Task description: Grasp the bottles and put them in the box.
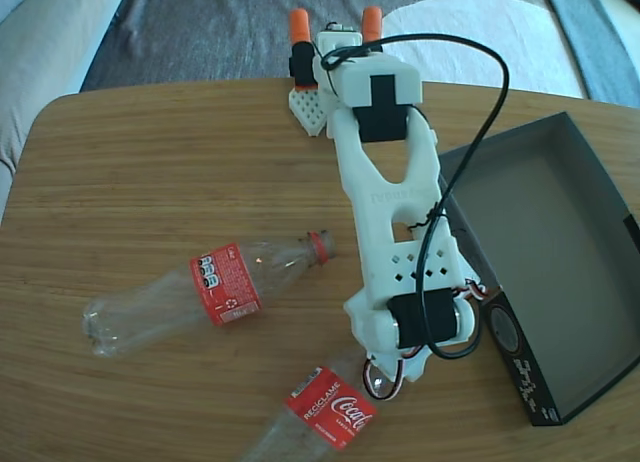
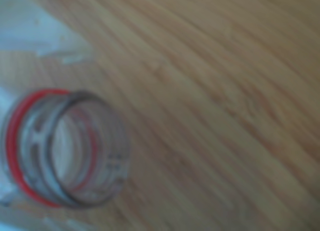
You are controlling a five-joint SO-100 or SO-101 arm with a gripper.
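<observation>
Right at the wrist lens, one bottle's open neck (image 2: pixel 65 148) fills the view (blurred), lying on the wooden table (image 1: pixel 150 172); its labelled body (image 1: pixel 325 414) lies just below the arm's gripper end in the top view, plainly visible. Another bottle (image 1: pixel 205 289) lies left, the box (image 1: pixel 555 252) right, empty.

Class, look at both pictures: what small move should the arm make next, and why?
Probably close the tool on the nearer bottle's neck. The wrist view shows that open mouth very near, with pale, blurred shapes beside it, perhaps the fingers. Both bottles lie on the table, and the box is empty.
</observation>
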